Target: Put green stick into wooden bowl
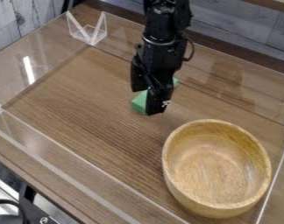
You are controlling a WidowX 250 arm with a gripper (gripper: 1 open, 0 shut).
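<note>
Green stick partly hidden under claw

Insp. of tabletop: green stick lies btwn fingers of claw, which stands wide; stick partly blocked from view, contact unclear. Wooden bowl nr tabletop's right edge, fully visible. Arm cut off at top of view. Black cable, lower L corner, cut off.

Count, taken off the wooden bowl: you have one of these, round. Beyond it, toward the far side, one green stick, partly covered. Over the stick, farther from the bowl, you have one black gripper. Farthest from the bowl, at the upper left, one clear plastic object, exact type unclear. One wooden tabletop under the bowl.
</note>
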